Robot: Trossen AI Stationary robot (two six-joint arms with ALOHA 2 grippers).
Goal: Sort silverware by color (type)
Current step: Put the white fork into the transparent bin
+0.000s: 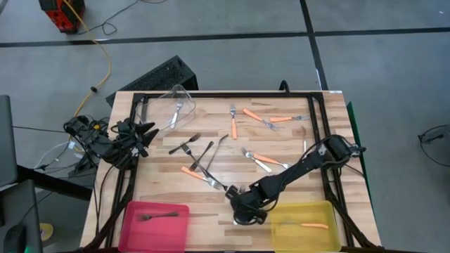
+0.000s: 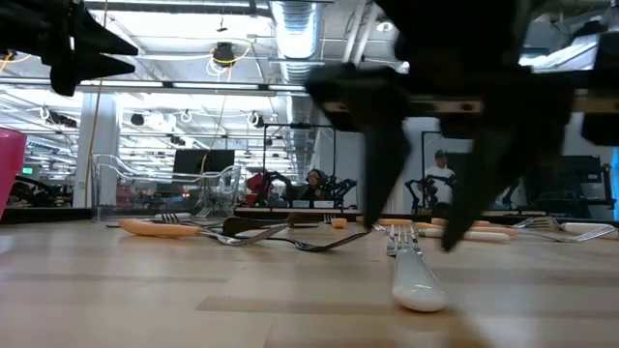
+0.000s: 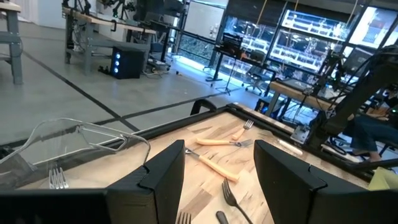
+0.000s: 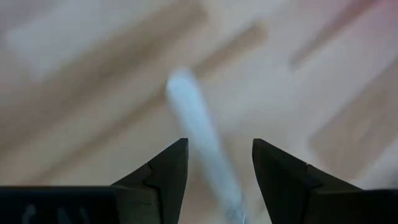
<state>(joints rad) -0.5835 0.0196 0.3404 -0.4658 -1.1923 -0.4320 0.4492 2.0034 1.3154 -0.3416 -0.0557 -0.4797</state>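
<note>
**Silver fork straddled by right gripper on wooden table**

Nearest the low camera, a silver fork (image 2: 414, 275) is seen lying on the pale wooden table (image 1: 211, 204), its rounded handle end toward the lens. The right gripper (image 2: 423, 184) is lowered over it with fingers apart, one on each side, not closed on it. Beyond the table, a workshop with ceiling lights and equipment racks is seen.

Viewed from above, this fork lies near the table's 6 o'clock edge. Other forks, orange-handled (image 1: 254, 114), dark (image 1: 184, 145) and silver, are scattered across the middle.

The left gripper (image 1: 144, 135) is held at 9 o'clock, fingers partly open.

A pink bin (image 1: 133, 228) at 7 o'clock holds one dark fork. A yellow bin (image 1: 285, 211) at 5 o'clock holds one orange-handled fork. A clear bin (image 1: 184, 95) at 11 o'clock holds a silver fork.
</note>
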